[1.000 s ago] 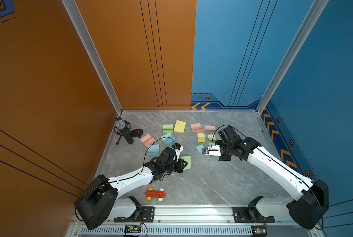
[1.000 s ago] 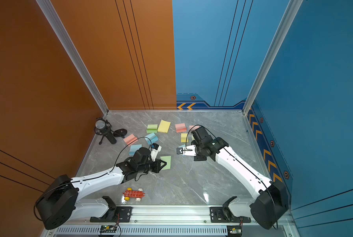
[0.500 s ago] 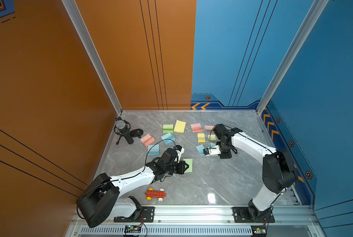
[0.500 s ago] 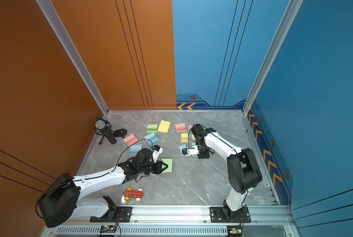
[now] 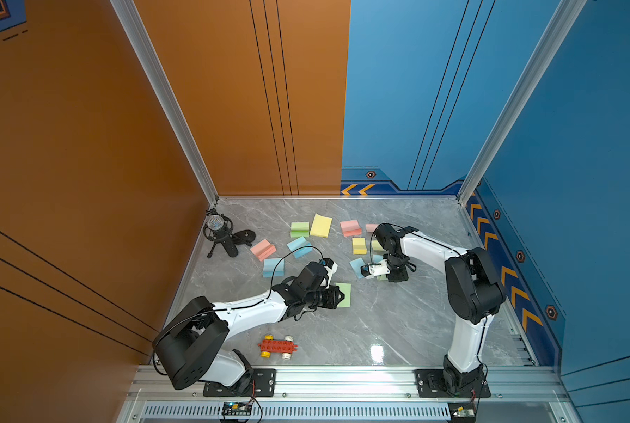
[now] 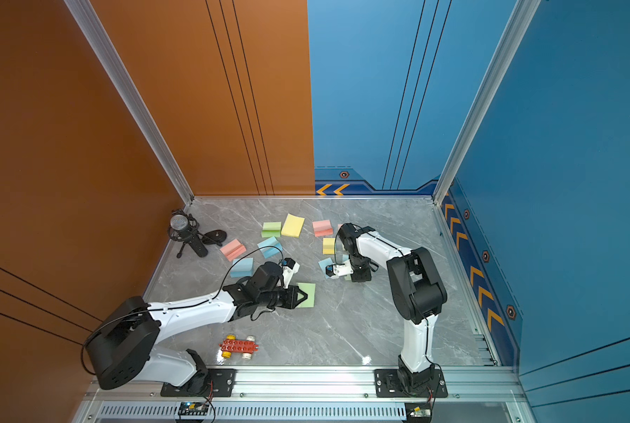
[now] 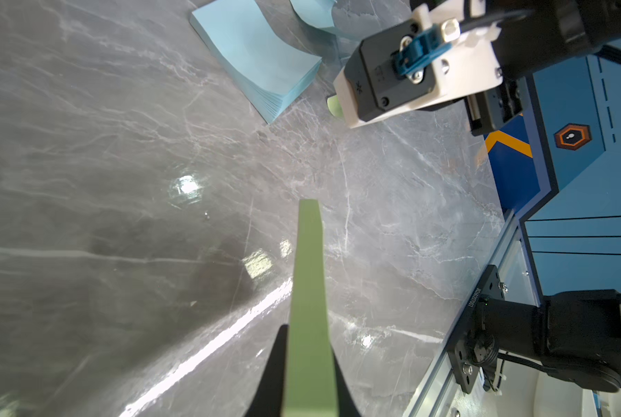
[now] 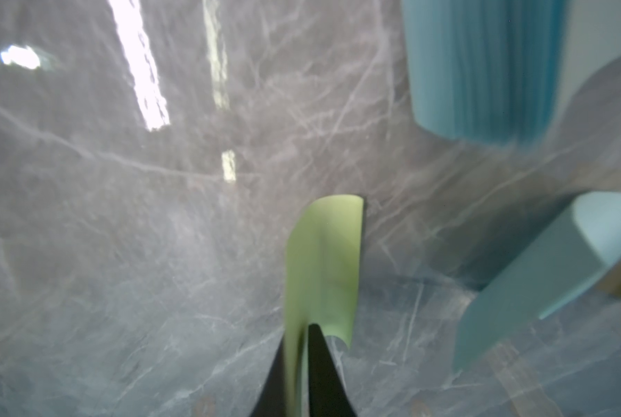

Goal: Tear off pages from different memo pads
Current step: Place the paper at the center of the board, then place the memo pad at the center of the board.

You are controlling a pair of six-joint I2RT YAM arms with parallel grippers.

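Several pastel memo pads lie toward the back of the table, among them a green one (image 5: 299,229), a yellow one (image 5: 320,225) and a pink one (image 5: 350,227). My left gripper (image 5: 337,295) (image 7: 309,346) is shut on a green memo pad (image 5: 343,295) (image 7: 309,274), held edge-on low over the table's middle. My right gripper (image 5: 386,277) (image 8: 301,332) points down at the table beside a small blue pad (image 5: 357,263). A curled green page (image 8: 323,260) sits pinched between its nearly closed jaws. In the top views the wrist hides most of that page.
A red toy brick car (image 5: 277,346) lies near the front edge. A microphone on a small tripod (image 5: 220,232) stands at the back left. A blue pad (image 8: 482,68) and a curled blue sheet (image 8: 536,267) are close to the right gripper. Walls enclose three sides.
The right arm has folded upright and its gripper has come down to the table with the green page. The left arm holds its green pad almost still.
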